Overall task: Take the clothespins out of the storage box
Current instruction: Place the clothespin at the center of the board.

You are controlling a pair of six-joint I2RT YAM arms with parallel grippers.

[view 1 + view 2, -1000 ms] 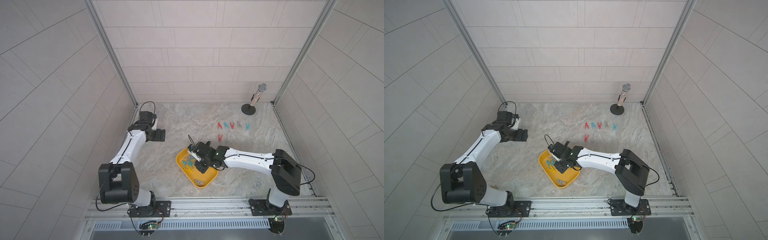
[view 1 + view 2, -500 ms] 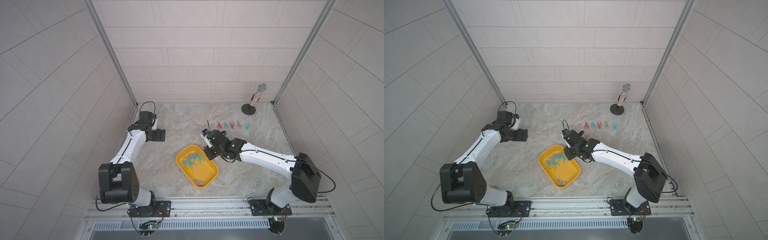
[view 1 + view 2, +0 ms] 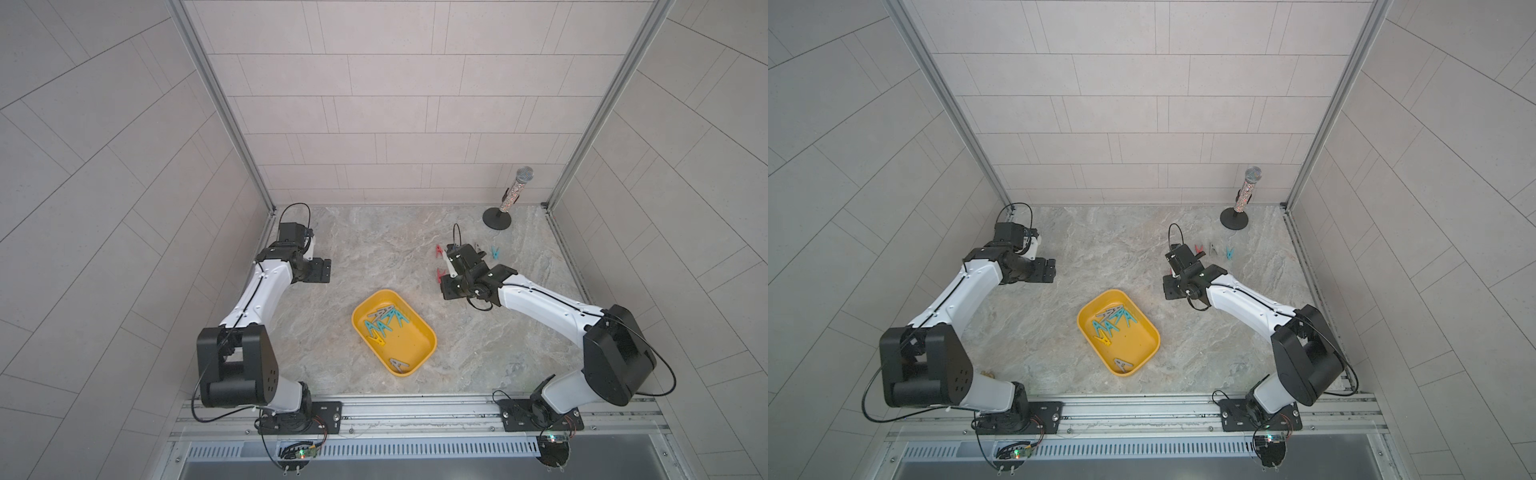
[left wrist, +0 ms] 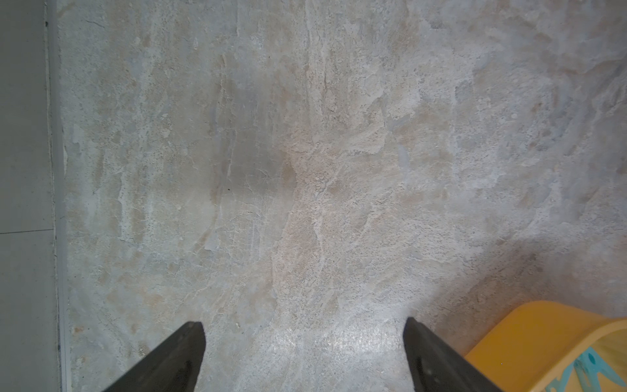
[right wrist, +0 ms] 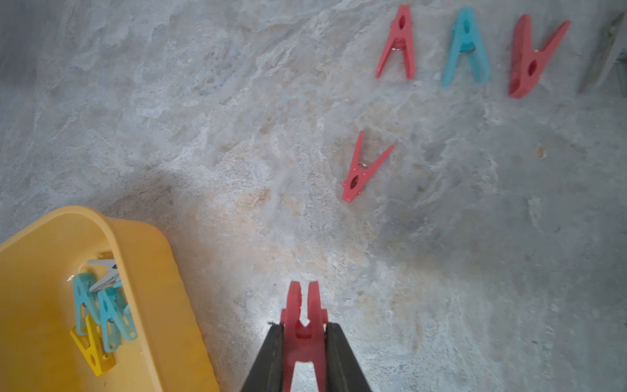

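The right fingers [image 5: 269, 359] stood narrow and held a red peg [image 5: 303, 315] between them, its mouth end pointing out forward above the bare bench [image 5: 237, 135]. By my judgement the step in hand was to put this peg down with those already taken out. To do it well, the arm should go low until the peg is almost on the bench, and only then let the fingers open. A peg released from high may bounce into its neighbours. A free place seemed to be beside the lone red peg [image 5: 363, 169], which lay nearest to the fingers. A small gap is better there, so that the opening fingers do not push it.

Farther out, a row lay on the bench: a red one [image 5: 397, 44], a blue one [image 5: 466, 47], another red one [image 5: 532, 57] turned the other way, and a grey one [image 5: 600, 54] cut by the picture edge. Nothing stood between the held peg and the bench.

The box [image 3: 415, 345] stood in the middle of the bench, well apart from the row. Teal pegs [image 3: 384, 324], a yellow one [image 3: 376, 340] and a grey one [image 3: 399, 365] lay inside, so perhaps half of the task remained.

The left fingers [image 4: 176, 356] were wide and empty over bare bench, near a corner of the box. A microphone [image 3: 513, 191] stood on its stand in the far corner, out of the way.
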